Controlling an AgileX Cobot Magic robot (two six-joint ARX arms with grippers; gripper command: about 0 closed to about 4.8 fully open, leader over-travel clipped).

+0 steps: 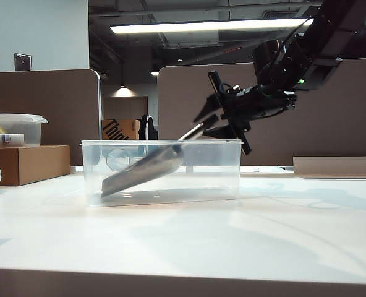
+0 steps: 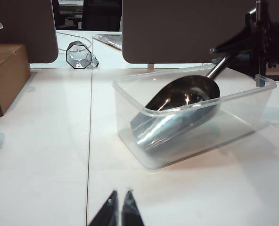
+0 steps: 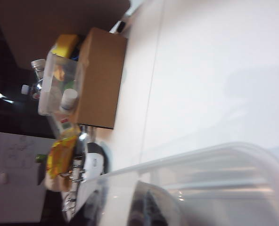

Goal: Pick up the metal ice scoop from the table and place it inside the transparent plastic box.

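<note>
Steel metal ice scoop slants inside transparent plastic box, centre frame, tip on its floor for release; right gripper part open around the handle; left gripper, lower frame, idle, fingers together.

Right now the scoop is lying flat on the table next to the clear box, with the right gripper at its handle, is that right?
Not quite. The metal ice scoop is already inside the transparent plastic box, tilted with its bowl down, as the exterior view shows. The right gripper is indeed at its handle.
</note>
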